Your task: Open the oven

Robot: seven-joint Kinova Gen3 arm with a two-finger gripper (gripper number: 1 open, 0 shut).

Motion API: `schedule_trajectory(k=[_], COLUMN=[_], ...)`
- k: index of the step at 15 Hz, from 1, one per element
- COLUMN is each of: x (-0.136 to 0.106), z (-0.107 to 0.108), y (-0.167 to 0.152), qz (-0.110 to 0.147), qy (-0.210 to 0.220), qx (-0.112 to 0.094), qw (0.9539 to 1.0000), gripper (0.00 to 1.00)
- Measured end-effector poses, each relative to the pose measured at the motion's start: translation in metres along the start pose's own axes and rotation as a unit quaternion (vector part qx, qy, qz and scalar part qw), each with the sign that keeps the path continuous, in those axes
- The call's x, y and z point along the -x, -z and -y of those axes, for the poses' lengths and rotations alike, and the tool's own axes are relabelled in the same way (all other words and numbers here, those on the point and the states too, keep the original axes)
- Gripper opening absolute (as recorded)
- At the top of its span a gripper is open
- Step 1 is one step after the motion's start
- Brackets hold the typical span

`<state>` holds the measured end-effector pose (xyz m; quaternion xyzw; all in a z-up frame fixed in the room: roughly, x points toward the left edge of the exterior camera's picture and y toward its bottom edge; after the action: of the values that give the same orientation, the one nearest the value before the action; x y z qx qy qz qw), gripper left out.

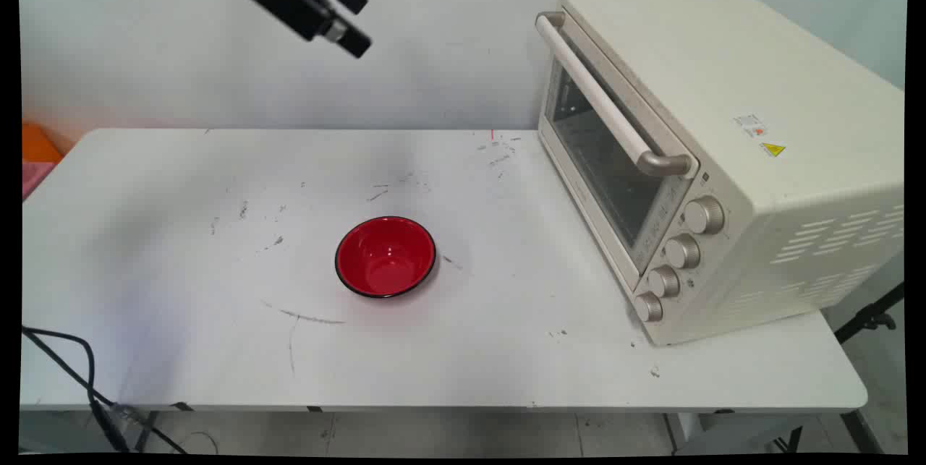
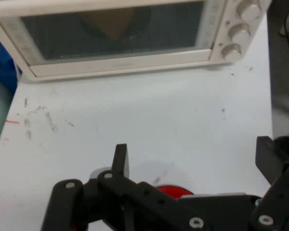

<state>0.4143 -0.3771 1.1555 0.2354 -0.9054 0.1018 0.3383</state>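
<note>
Hovering at the upper left of the frame, the gripper point(image 1: 347, 16) has its jaws spread wide, empty, high above the red bowl point(image 1: 385, 257) at tabletop point(image 1: 181, 349) centre; rigid, smooth, best taken by its rim.

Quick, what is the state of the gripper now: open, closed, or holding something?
Gripper: open, holding nothing, raised high above the table, with the red bowl below it.

Red bowl point(image 1: 385, 257) black-rimmed; cream oven point(image 1: 723, 154), silver knobs point(image 1: 703, 216); white scuffed table point(image 1: 217, 349); black fingers point(image 2: 120, 161)
</note>
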Motion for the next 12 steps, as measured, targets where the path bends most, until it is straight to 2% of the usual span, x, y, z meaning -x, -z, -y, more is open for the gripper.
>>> schedule_trajectory(k=[5, 12], x=[-0.051, -0.125], z=[0.004, 0.007], y=[-0.041, -0.118], qz=[0.005, 0.033], qy=[0.0, -0.013], qx=[-0.027, -0.045], qw=[0.9996, 0.9984], gripper=[1.0, 1.0])
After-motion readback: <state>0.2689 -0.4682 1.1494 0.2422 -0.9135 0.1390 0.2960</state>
